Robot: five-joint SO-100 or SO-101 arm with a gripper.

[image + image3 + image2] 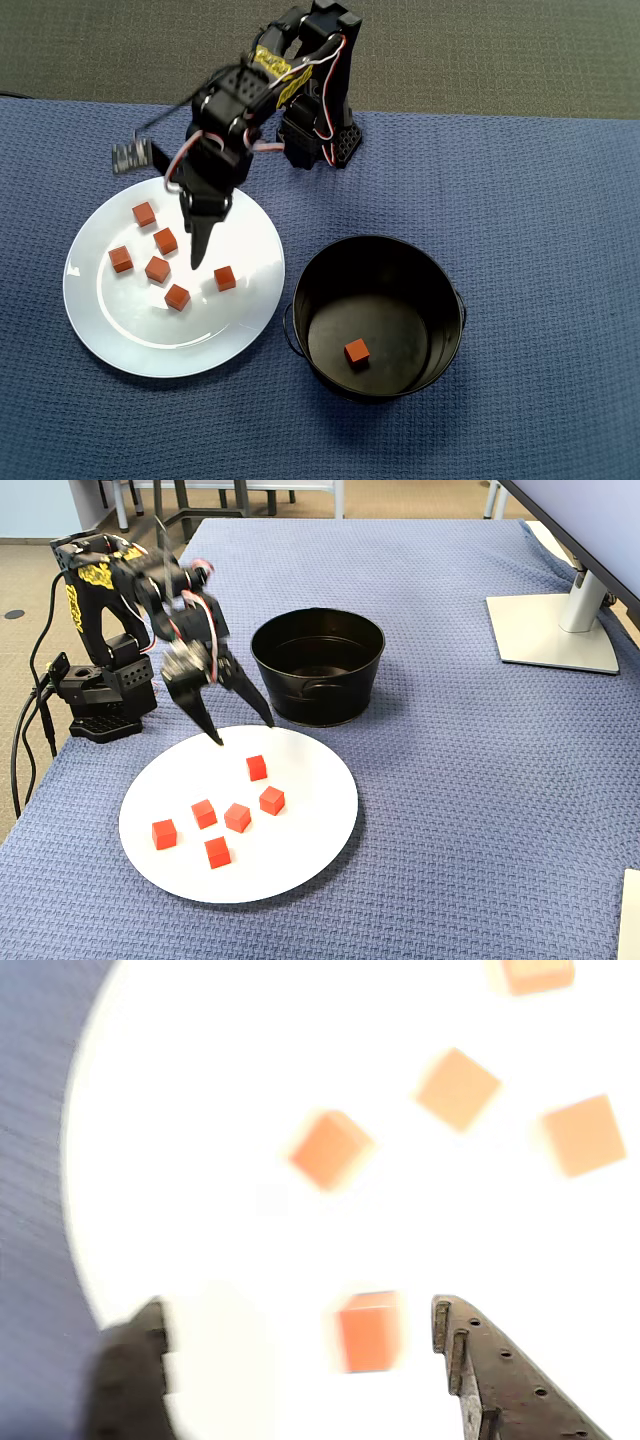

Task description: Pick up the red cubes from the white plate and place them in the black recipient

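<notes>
Six red cubes lie on the white plate (250, 235), among them cubes at the left (120, 259), in the middle (157, 269) and at the right (225, 278). A seventh cube (357, 351) lies on the bottom of the black recipient (376, 241), to the right of the plate. My gripper (243, 732) hangs open and empty a little above the plate's near-robot side (310, 810). In the blurred wrist view the gripper (300, 1315) frames one cube (368, 1330) below it, close to the right finger (470, 1360). Four more cubes lie beyond. In the overhead view the gripper (198, 258) points down over the plate.
Blue woven cloth (520, 200) covers the table. The arm's base (100, 705) stands left of the plate in the fixed view. The black recipient (318, 695) stands just behind the plate. A monitor stand (550, 630) sits at the far right.
</notes>
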